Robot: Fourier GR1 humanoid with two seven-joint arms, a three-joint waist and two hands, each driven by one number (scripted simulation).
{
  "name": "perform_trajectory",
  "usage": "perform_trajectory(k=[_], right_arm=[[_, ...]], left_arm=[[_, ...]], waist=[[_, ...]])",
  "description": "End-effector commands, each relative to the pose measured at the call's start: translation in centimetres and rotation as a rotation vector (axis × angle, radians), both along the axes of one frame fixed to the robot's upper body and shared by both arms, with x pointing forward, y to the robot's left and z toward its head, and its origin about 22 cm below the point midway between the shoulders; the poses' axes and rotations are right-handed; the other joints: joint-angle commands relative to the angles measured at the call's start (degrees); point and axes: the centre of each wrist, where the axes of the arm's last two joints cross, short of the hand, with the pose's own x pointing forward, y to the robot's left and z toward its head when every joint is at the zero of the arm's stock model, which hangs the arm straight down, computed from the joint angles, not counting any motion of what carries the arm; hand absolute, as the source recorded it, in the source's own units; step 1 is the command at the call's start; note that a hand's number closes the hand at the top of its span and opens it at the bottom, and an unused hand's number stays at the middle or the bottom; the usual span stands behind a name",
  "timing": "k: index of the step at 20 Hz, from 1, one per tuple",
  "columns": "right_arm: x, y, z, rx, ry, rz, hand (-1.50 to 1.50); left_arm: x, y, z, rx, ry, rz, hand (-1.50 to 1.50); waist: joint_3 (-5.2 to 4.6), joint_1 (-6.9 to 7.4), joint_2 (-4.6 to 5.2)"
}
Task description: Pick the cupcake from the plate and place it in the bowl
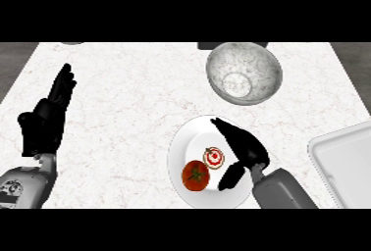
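A small cupcake with white frosting and a red top sits on the white plate, beside a red tomato. My right hand lies over the plate just right of the cupcake, fingers straight and pointing up-left, thumb spread below the cupcake; it is open and holds nothing. The grey speckled bowl stands behind the plate, up and to the right. My left hand rests open at the left of the counter, fingers up.
A white tray lies at the right edge of the counter. The marble counter stretches between the left hand and the plate. Dark objects show partly at the far edge.
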Motion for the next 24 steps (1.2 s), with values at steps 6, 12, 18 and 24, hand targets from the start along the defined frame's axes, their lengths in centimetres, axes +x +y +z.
perform_trajectory(k=[6, 12, 18, 24], right_arm=[[0.8, 1.5, -2.6, -0.052, 0.01, 0.068, 1.5], [0.0, 1.7, -2.8, -0.067, -0.086, 0.112, 1.5], [0.2, 3.1, -2.8, -0.007, -0.125, 0.102, 1.5], [-3.8, 7.5, -1.6, 0.002, -0.206, 0.284, 1.5]], left_arm=[[-0.3, 1.0, 0.4, 0.007, -0.019, 0.008, 0.0], [-1.0, 0.2, -0.4, 0.016, 0.011, 0.001, 0.0], [-0.1, -0.2, 0.3, 0.002, -0.005, 0.0, 0.0], [-0.5, 0.1, -0.6, 0.007, -0.007, -0.002, 0.0]], waist=[[0.0, 0.04, 0.01], [-0.01, -0.11, -0.04], [0.0, -0.13, -0.03], [-0.02, 0.06, -0.14]])
